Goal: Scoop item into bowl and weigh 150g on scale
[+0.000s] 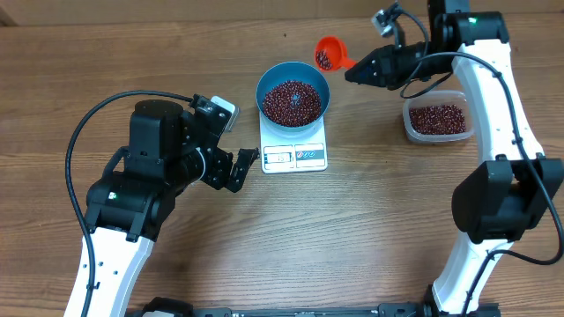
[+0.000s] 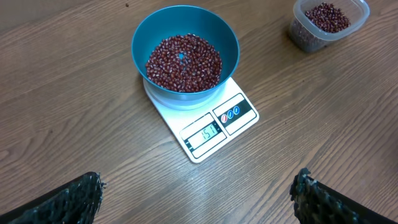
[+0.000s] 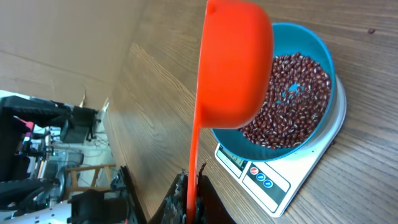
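right gripper [image 1: 352,72] pinching scoop [image 1: 328,55] handle, held clear of bowl [image 1: 263,90], likely so no more drops in; beans [image 1: 293,101] heaped in bowl on scale [image 1: 295,157]; left gripper [image 1: 245,165] fingers spread, idle

Overhead straight down, wrist views low and oblique, all sharing the scale [image 1: 295,157]

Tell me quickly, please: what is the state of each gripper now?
Left gripper: open, holding nothing.
Right gripper: closed on the handle of the orange scoop.
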Controlling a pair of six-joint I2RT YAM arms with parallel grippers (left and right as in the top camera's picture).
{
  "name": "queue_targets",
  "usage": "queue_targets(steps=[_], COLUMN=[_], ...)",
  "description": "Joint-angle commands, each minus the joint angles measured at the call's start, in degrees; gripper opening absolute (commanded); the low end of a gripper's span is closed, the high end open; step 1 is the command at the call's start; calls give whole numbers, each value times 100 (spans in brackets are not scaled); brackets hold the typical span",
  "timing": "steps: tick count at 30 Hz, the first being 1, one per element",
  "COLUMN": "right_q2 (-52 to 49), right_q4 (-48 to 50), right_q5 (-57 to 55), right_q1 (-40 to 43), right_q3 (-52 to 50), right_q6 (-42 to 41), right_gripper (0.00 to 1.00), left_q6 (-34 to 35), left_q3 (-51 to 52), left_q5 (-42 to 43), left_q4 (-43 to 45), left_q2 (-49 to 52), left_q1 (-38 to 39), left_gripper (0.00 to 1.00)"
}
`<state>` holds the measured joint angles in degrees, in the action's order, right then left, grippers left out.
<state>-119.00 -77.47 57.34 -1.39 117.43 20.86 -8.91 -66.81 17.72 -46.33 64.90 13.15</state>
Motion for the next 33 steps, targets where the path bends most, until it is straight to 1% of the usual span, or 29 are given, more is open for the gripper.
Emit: queue_targets(steps=[1,3,7,8,14,15,17,19,21,24,29,33], right_q2=[273,297,396,439,511,511,511,511,511,509,505,470], right_q4=[20,15,-50,-76,-389,-577,-892,-1362,-1604,-1840,-1864,-1718], right_q5=[476,643,975,1075,1274,1095,566,-197,-723,-1519,-2455,-3080], right_q1=[155,293,901,1211,2420,2699,2983,3215,3265,3206,2907,2653], right_q3=[197,197,197,197,197,197,197,195,195,186,184,179], right_q6=[42,39,37,37,46,107,249,496,520,520,492,116], right_gripper=[4,4,4,4,4,4,4,4,4,4,4,4], left_q6=[103,103,103,103,103,103,103,103,105,103,103,103], left_q3=[-105,-105,-105,-105,-105,-105,-105,-105,-105,-105,-105,-105], left_q5=[-20,-20,-20,-22,-22,-20,-22,-20,-20,-20,-20,-20], left_q4=[2,2,2,2,2,2,2,2,2,2,2,2], left_q2=[-39,-39,-39,-39,-39,-39,-39,-39,-39,-39,-39,-39], left_q1=[37,37,37,37,37,37,37,37,37,37,37,37], left_gripper=[100,100,100,100,100,99,100,99,100,100,99,100])
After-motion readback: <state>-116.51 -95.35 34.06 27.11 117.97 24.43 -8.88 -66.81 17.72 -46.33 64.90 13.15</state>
